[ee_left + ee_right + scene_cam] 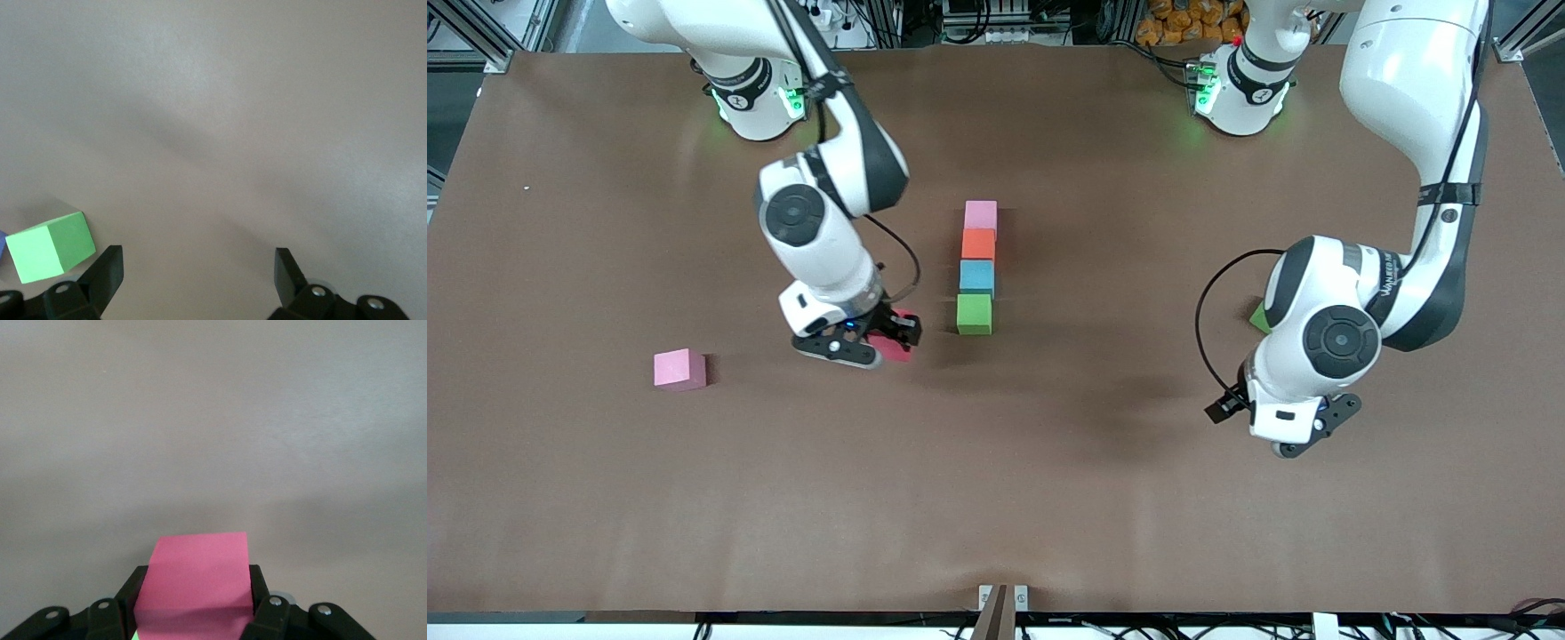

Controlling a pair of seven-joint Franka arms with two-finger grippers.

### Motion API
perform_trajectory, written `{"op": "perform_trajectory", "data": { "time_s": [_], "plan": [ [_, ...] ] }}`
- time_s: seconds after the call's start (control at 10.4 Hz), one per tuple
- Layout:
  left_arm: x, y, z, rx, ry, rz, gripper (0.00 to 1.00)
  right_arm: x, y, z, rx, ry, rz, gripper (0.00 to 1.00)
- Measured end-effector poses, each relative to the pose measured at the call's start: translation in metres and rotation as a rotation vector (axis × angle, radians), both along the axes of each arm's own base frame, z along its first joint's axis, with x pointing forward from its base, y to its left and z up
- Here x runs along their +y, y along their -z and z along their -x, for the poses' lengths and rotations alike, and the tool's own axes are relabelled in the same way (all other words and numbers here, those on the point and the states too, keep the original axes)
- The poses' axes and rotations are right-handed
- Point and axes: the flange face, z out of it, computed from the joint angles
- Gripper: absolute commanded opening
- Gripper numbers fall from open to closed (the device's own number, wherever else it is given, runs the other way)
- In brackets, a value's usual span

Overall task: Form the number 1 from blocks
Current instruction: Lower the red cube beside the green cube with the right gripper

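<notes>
While the red foam cube [197, 577] is being pinched on two flat sides by the right gripper [889, 342] beside the green block [974, 314], little force is being needed; the left gripper [197, 280] is waiting wide.

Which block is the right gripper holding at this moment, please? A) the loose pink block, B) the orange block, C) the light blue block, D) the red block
D: the right gripper is shut on the red block, which the right wrist view shows clamped between its fingers, while the light blue block and orange block sit in the column and the loose pink block lies alone on the table.
</notes>
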Motion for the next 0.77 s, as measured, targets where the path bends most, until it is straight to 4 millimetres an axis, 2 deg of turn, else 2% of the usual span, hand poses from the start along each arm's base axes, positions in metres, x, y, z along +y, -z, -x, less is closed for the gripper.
{"op": "perform_trajectory", "data": {
  "time_s": [0.19, 0.48, 0.58, 0.77],
  "plan": [
    [0.001, 0.000, 0.000, 0.002, 0.001, 0.002, 1.00, 0.031, 0.006, -0.005, -0.022, 0.014, 0.002, 0.63],
    [-0.001, 0.001, 0.001, 0.004, 0.004, 0.003, 1.00, 0.063, 0.015, -0.004, 0.002, 0.039, -0.072, 0.63],
    [-0.001, 0.001, 0.001, 0.005, 0.004, 0.003, 1.00, 0.071, 0.017, -0.001, 0.007, 0.037, -0.084, 0.63],
    [-0.001, 0.002, 0.002, 0.007, 0.005, 0.002, 1.00, 0.075, 0.020, 0.001, 0.017, 0.032, -0.082, 0.63]
  ]
}}
